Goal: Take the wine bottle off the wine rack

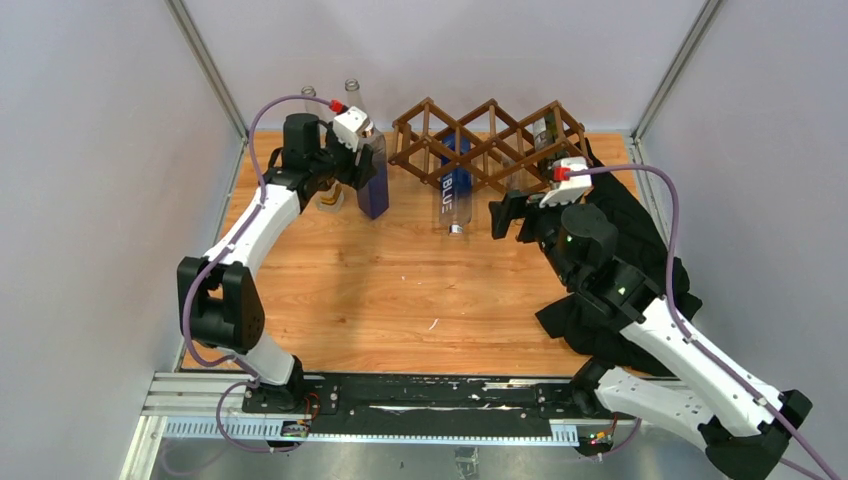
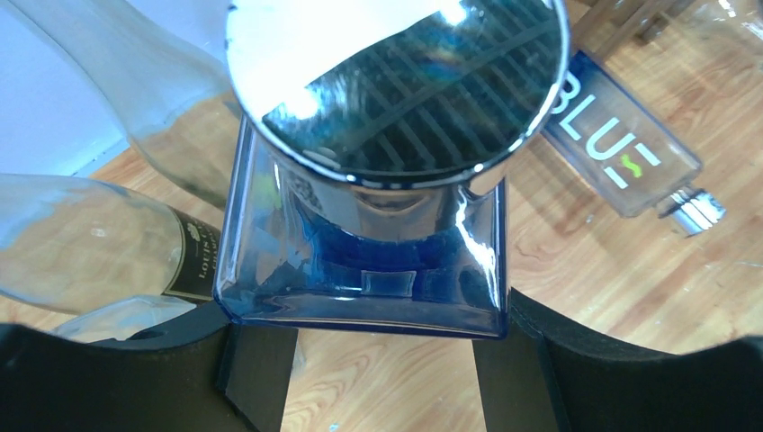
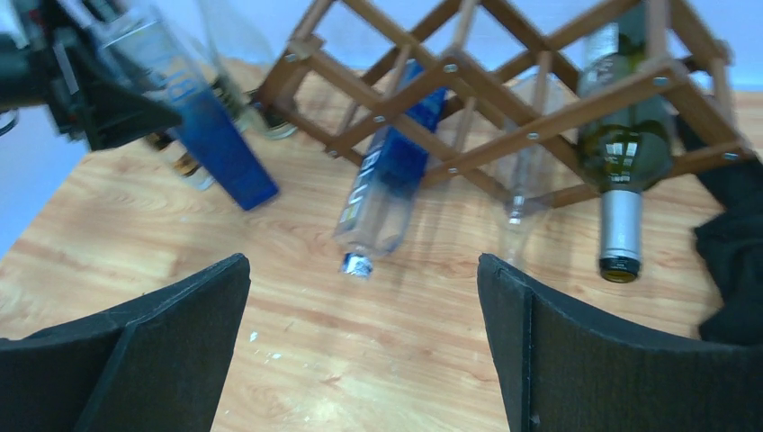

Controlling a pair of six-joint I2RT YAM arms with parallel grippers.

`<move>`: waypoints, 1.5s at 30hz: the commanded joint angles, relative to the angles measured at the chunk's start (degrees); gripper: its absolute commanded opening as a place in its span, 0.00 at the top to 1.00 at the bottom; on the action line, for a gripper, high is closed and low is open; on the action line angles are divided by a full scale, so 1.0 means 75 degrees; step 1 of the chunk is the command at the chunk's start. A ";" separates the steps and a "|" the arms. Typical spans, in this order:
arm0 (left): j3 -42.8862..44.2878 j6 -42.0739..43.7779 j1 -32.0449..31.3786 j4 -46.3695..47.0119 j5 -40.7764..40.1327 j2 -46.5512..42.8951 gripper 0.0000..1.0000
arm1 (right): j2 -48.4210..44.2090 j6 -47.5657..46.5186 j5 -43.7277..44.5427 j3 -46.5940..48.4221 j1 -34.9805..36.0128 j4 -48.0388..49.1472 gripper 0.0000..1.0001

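Wine bottle [image 3: 625, 148], dark green, silver-foiled neck, in brown wine rack [image 3: 558, 112]; left gripper [image 2: 378, 360] gripping blue bottle [image 2: 360, 270], right gripper [image 3: 364, 351] agape.

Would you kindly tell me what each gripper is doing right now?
Left gripper: shut on the blue bottle.
Right gripper: open, holding nothing.

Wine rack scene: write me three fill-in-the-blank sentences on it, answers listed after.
1. The left gripper is shut on the square bottle, whose glass is ____.
2. The right gripper hangs ____ in front of the wine rack, holding nothing.
3. The dark green wine bottle lies in the rack's ____ cell, neck toward the arms.
Missing words: blue; open; rightmost.
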 commanded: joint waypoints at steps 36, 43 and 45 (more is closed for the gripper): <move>0.2281 0.0272 0.0100 -0.3062 0.0152 -0.1053 0.00 | 0.5394 0.2466 -0.5554 0.1075 -0.6658 0.1903 0.00; 0.2923 0.0331 0.0100 -0.4208 0.0232 -0.1062 0.00 | 0.5807 0.2575 -0.6038 0.1022 -0.6658 0.2395 0.12; 0.2966 0.0385 0.0100 -0.4405 0.0239 -0.1165 0.00 | 0.5869 0.2636 -0.6277 0.0991 -0.6657 0.2544 0.19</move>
